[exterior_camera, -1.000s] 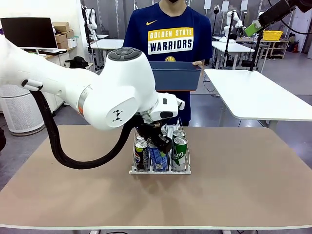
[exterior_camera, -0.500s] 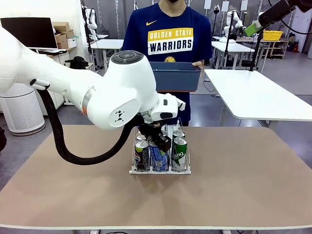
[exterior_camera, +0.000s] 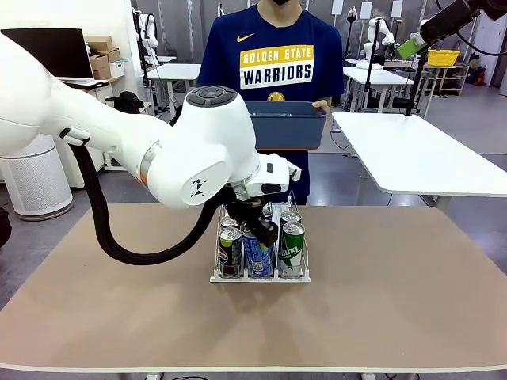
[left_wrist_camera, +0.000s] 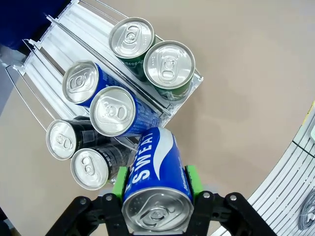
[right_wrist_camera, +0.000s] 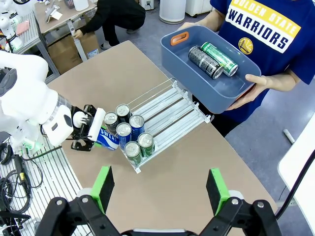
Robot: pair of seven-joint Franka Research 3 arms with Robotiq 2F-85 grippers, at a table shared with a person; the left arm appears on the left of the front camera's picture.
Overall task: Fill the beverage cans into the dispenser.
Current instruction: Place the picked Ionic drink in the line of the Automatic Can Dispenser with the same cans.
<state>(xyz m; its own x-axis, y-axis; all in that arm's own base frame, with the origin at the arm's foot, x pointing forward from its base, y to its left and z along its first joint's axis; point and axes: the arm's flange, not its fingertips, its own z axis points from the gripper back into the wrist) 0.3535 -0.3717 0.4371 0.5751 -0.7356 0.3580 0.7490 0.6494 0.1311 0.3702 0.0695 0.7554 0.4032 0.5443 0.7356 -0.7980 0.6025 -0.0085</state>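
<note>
My left gripper (left_wrist_camera: 157, 191) is shut on a blue beverage can (left_wrist_camera: 156, 179), held tilted just in front of the dispenser (left_wrist_camera: 59, 46). Seen from the front, this gripper (exterior_camera: 255, 229) and its can (exterior_camera: 256, 255) hang over the front of the middle lane of the dispenser (exterior_camera: 260, 276). Two black cans (left_wrist_camera: 89, 168), two blue cans (left_wrist_camera: 112, 110) and two green cans (left_wrist_camera: 169, 64) stand in its three lanes. My right gripper (right_wrist_camera: 160, 189) is open, high above the table, with the dispenser (right_wrist_camera: 172, 110) far below it.
A person at the far side holds a blue-grey bin (right_wrist_camera: 216, 83) with a black can (right_wrist_camera: 203, 61) and a green can (right_wrist_camera: 220, 58) lying in it. The bin (exterior_camera: 285, 123) hangs beyond the table's far edge. The rear halves of the dispenser lanes are free.
The left arm's big joint has sunk a little and shifted right. The gripper and the blue can stay almost where they were at the dispenser's front.
</note>
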